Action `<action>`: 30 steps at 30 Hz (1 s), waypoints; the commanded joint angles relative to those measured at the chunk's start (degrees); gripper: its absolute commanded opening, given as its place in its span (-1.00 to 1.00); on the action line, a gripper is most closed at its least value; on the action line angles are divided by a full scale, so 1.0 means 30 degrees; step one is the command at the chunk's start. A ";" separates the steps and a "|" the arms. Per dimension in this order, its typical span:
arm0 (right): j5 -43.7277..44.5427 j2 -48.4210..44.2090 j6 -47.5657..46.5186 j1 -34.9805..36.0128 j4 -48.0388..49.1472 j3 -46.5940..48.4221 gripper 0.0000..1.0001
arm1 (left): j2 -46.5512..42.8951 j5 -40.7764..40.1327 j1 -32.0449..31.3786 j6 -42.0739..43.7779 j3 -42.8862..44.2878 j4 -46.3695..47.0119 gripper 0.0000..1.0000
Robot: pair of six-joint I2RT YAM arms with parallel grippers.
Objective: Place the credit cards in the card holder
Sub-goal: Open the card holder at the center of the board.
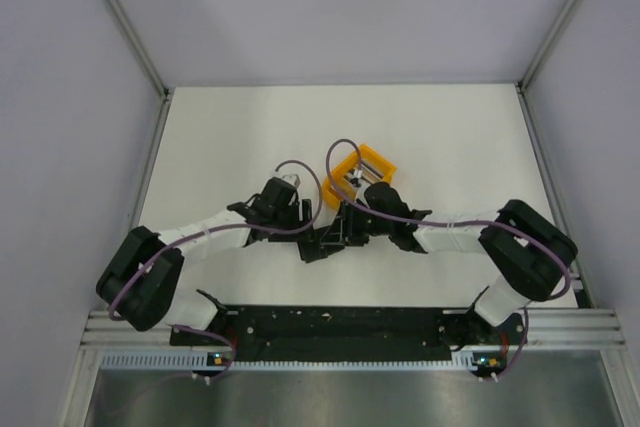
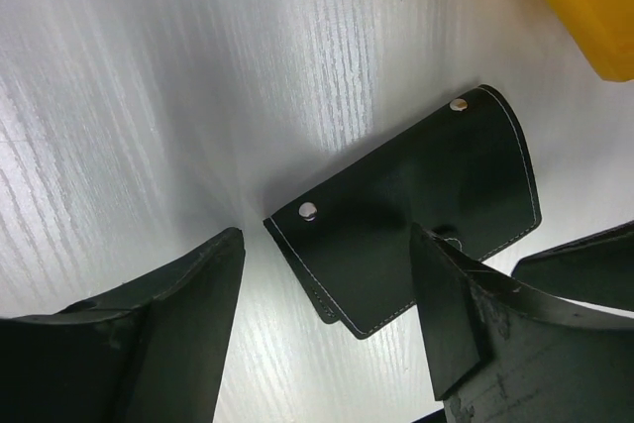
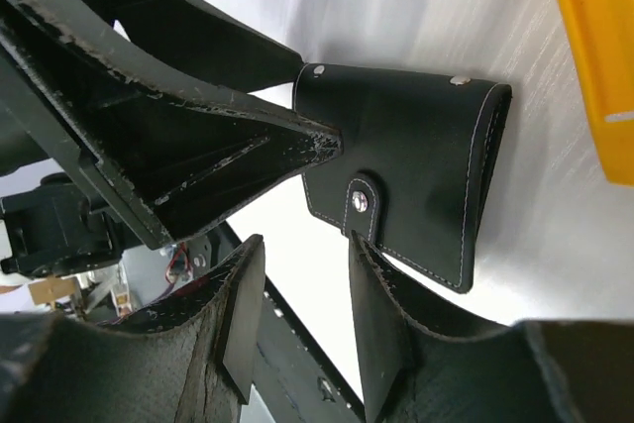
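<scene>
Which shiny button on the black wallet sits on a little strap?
The snap button on the rounded strap, closest to the right gripper. The other two snaps sit straight on the card holder cover, with no strap.

Left fingers [image 2: 451, 319] hide part of the card holder's [image 2: 416, 195] lower edge.
</scene>
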 commanded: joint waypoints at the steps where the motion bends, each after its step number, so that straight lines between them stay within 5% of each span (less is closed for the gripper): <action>1: -0.0314 0.0900 0.1273 0.0247 0.2006 0.0151 -0.22 | 0.0759 0.0588 0.0051 0.0516 -0.0456 -0.0013 0.38; 17: 0.1589 0.2279 0.1567 0.1477 -0.0454 0.0707 -0.25 | 0.0702 0.1439 0.0022 -0.0714 -0.1950 0.0807 -0.06; 30: 0.3996 -0.0185 0.1068 0.1596 -0.1043 -0.0289 -0.17 | 0.0936 0.1058 0.0051 -0.1505 -0.2244 0.0837 -0.27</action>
